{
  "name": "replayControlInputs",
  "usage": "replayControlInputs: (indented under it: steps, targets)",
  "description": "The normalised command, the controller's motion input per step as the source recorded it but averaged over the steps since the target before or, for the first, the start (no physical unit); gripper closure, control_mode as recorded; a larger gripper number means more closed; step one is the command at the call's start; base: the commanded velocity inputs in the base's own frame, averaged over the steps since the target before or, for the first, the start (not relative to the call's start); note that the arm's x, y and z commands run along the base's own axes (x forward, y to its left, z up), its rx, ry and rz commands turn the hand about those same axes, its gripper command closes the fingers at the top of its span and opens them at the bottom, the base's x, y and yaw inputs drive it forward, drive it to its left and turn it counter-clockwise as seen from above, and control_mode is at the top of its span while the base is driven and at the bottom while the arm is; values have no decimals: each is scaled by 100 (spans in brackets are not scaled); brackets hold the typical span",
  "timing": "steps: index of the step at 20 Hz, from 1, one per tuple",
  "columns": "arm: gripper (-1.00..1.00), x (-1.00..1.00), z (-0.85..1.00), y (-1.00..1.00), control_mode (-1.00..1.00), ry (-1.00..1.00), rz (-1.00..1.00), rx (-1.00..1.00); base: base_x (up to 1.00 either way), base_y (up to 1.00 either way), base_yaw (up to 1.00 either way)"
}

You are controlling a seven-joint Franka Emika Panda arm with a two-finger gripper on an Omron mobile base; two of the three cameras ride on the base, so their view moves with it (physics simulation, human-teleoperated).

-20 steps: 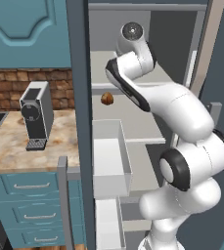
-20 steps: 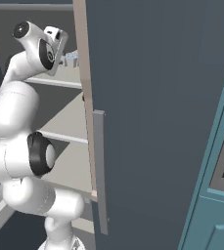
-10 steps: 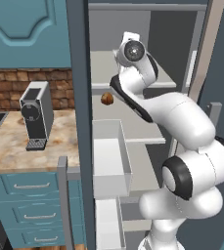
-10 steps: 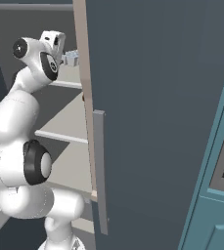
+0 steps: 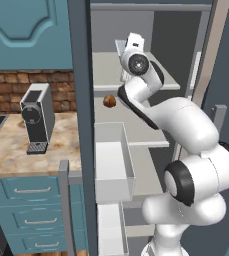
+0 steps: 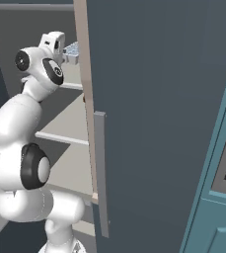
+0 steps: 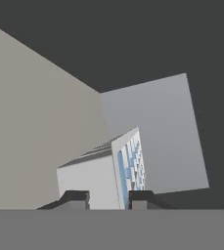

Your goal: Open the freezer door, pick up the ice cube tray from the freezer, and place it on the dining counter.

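Ice cube tray [image 7: 114,171] sits gripped between the gripper's [image 7: 107,199] fingertips, lifted above the freezer's [image 5: 151,75] light grey upper shelf, beside the open freezer door [image 6: 154,123].

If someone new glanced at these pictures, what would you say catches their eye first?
The white arm reaching high into the open freezer, its gripper shut on the ice cube tray, which sits edge-on between the two dark fingertips. Next, the small brown ball on the shelf under the hand, and the closed fridge door that takes up much of the right base view.
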Motion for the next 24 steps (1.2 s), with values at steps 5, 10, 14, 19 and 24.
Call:
replayControlInputs:
  steps: [5, 10, 14, 19, 24]
  targets:
    - [100, -12, 23, 0, -100, -1, 0, 0, 0, 0, 0]
    - [100, -32, 19, 0, -100, 0, 0, 0, 0, 0, 0]
    - [100, -43, 13, 0, -100, 0, 0, 0, 0, 0, 0]
    - [100, -47, 8, 0, -100, 0, 0, 0, 0, 0, 0]
    - [100, -57, 2, 0, -100, 0, 0, -1, 0, 0, 0]
